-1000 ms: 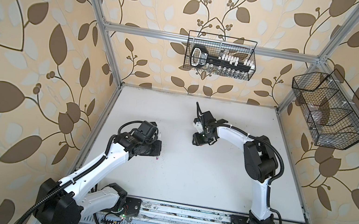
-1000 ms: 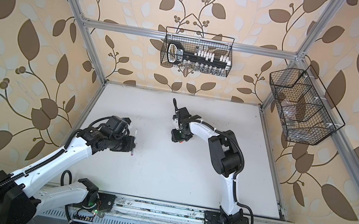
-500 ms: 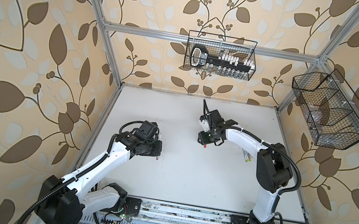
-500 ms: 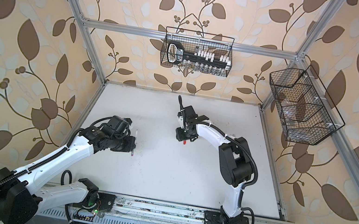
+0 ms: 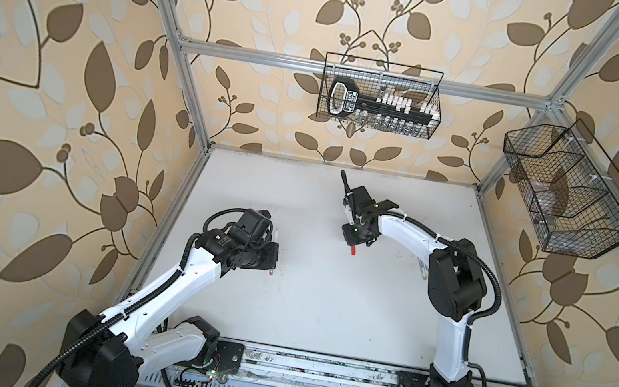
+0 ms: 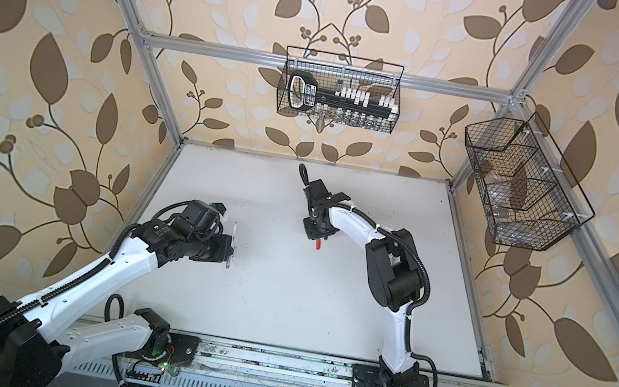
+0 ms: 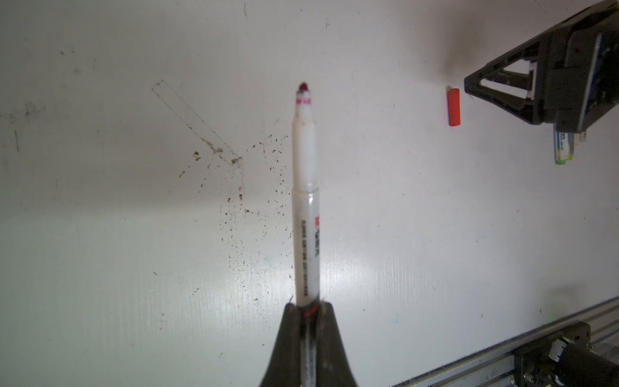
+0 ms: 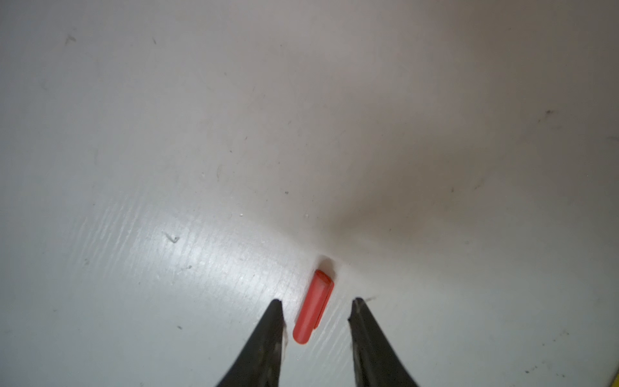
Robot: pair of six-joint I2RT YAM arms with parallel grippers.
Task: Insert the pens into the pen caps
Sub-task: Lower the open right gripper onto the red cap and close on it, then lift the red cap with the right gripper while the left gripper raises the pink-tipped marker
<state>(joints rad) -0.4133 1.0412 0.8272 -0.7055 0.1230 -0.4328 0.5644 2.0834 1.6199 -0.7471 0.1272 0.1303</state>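
My left gripper (image 7: 308, 310) is shut on a thin white pen (image 7: 304, 201) whose bare dark-red tip points away from the jaws. The pen shows in both top views (image 5: 273, 254) (image 6: 232, 245), held over the left of the table. A short red pen cap (image 8: 311, 311) lies flat on the table near the middle, seen in both top views (image 5: 353, 251) (image 6: 318, 245) and in the left wrist view (image 7: 454, 107). My right gripper (image 8: 317, 301) (image 5: 354, 238) is open and low over the cap, one finger on each side, neither touching it.
Capped pens with green ends (image 7: 564, 147) lie by the right arm (image 5: 423, 269). A wire basket (image 5: 379, 100) hangs on the back wall and another (image 5: 568, 193) on the right wall. Dark specks (image 7: 241, 187) dot the table. A metal rail (image 5: 314, 368) runs along the front.
My right arm has shifted a little rightward and its jaws have narrowed around the red cap. The left arm and its pen have stayed still.
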